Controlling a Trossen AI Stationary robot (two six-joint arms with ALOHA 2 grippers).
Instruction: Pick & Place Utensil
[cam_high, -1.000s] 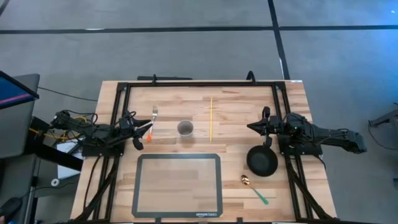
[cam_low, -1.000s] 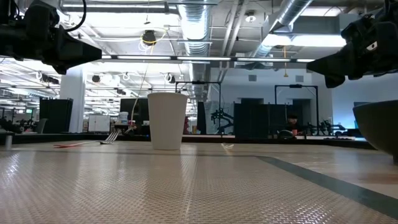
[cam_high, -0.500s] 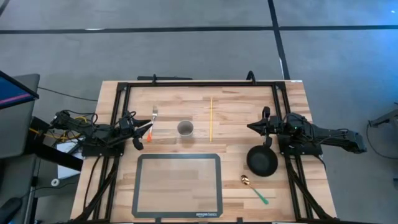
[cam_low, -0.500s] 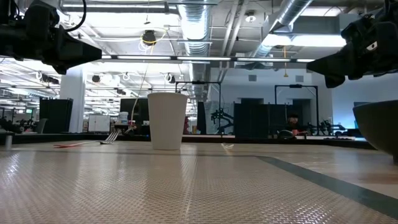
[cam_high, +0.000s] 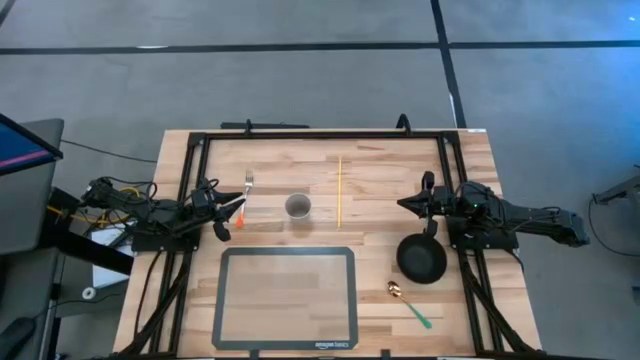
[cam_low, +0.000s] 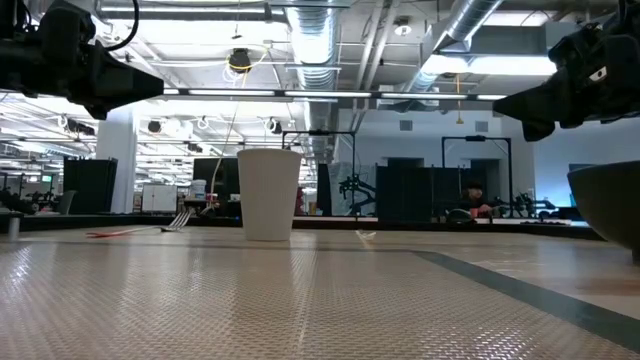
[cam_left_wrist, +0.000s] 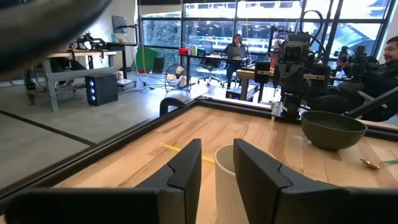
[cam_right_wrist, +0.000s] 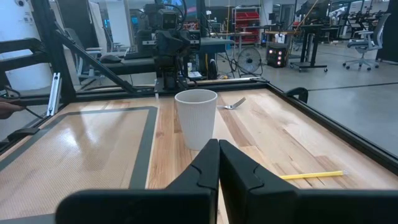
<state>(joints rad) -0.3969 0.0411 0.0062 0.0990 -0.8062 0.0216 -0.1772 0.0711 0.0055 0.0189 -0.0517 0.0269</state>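
A white paper cup (cam_high: 297, 206) stands upright on the wooden table; it also shows in the low view (cam_low: 268, 195). A fork with an orange handle (cam_high: 246, 196) lies flat left of the cup. A gold spoon with a green handle (cam_high: 410, 303) lies near the table's near right corner. My left gripper (cam_high: 228, 213) hovers open at the table's left, beside the fork's handle, pointing at the cup (cam_left_wrist: 229, 180). My right gripper (cam_high: 404, 204) hovers shut at the table's right, also facing the cup (cam_right_wrist: 196, 118).
A yellow stick (cam_high: 339, 190) lies right of the cup. A black bowl (cam_high: 421, 258) sits below my right gripper's side of the table. A dark-rimmed baking mat (cam_high: 288, 297) covers the near middle. A black frame (cam_high: 320, 134) edges the table.
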